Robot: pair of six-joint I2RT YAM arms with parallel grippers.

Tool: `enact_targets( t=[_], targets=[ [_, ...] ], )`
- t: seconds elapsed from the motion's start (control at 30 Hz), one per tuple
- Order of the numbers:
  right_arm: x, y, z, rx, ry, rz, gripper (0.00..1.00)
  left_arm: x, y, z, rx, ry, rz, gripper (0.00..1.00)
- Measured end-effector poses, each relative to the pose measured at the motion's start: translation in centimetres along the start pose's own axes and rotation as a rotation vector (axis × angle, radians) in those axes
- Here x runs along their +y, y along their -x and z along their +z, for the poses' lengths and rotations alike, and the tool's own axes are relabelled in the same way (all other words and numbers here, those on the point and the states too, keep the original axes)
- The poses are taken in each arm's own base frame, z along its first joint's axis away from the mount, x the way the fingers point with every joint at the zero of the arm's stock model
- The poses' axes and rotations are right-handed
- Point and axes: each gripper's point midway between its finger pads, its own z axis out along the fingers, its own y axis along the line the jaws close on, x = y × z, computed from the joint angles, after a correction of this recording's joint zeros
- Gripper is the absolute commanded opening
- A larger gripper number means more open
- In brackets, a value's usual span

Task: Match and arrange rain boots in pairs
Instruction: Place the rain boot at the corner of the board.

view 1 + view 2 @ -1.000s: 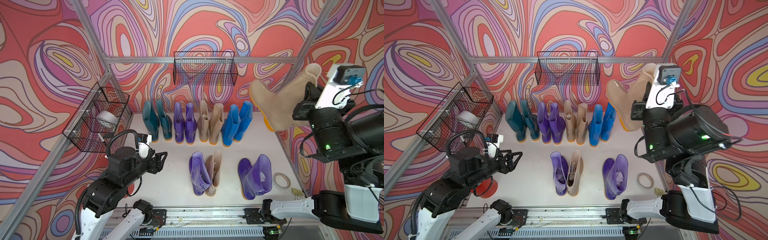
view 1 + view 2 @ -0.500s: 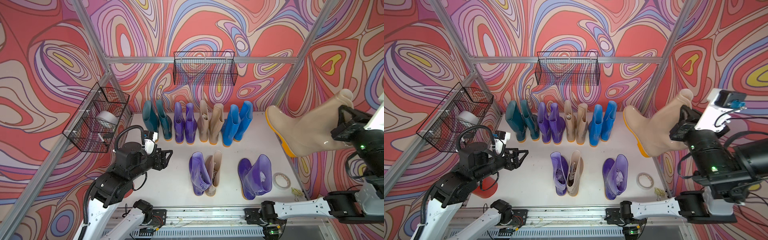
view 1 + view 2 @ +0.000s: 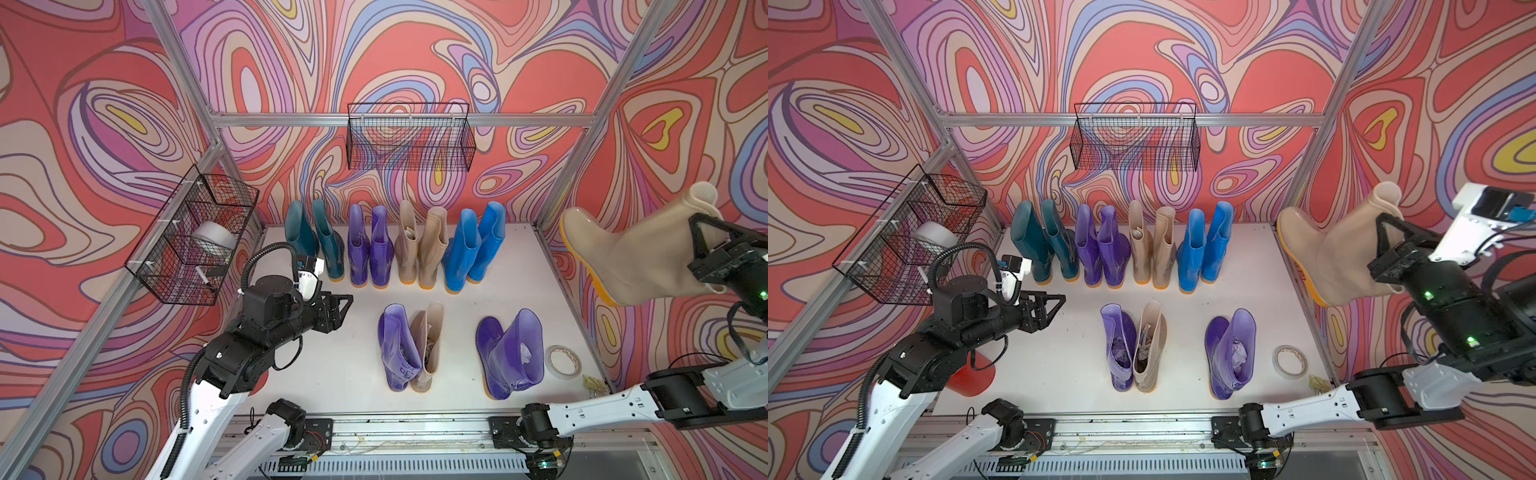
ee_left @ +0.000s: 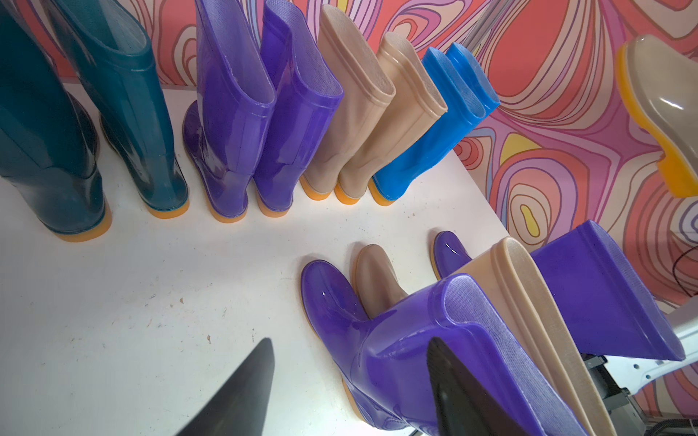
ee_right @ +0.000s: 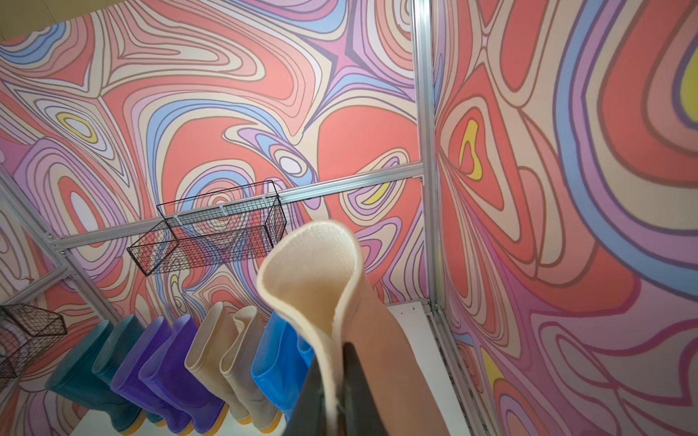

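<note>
Along the back of the white table (image 3: 332, 374) stand four pairs of rain boots: teal (image 3: 316, 237), purple (image 3: 370, 245), beige (image 3: 419, 245) and bright blue (image 3: 473, 245). In front, a purple boot (image 3: 397, 345) stands against a single beige boot (image 3: 430, 340), and another purple boot stands to their right. My right gripper (image 3: 706, 226) is shut on the shaft rim (image 5: 313, 271) of another beige boot (image 3: 1337, 253), held aloft at the right wall with its orange sole turned to the left. My left gripper (image 3: 345, 309) hovers open left of the front boots, holding nothing.
A wire basket (image 3: 409, 141) hangs on the back wall. Another basket (image 3: 195, 241) on the left wall holds a white roll. A tape roll (image 3: 563, 361) lies at the front right, and a red cup (image 3: 973, 374) sits under my left arm. An aluminium post (image 3: 552, 208) stands beside the held boot.
My right arm has swung the beige boot to the right and lower, out to the right wall. My left gripper has reached further right toward the front boots, still open.
</note>
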Motion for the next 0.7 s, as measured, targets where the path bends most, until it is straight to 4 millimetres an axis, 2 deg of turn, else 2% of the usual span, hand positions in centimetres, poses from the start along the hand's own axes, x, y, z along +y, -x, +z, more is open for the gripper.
enact_targets(
  t=[0.13,0.33,0.7],
  targets=[
    [1.4,1.4,-0.6,-0.019,-0.094,-0.016,0.0,-0.1,0.0,0.5,0.004,-0.013,-0.005,0.66],
    [4.5,0.6,-0.5,-0.023,-0.162,-0.136,0.0,-0.2,-0.2,0.7,0.006,-0.022,-0.005,0.66],
    [7.0,-0.1,0.5,-0.032,-0.359,-0.246,0.0,-0.4,-0.4,0.7,0.002,-0.043,-0.004,0.66]
  ],
)
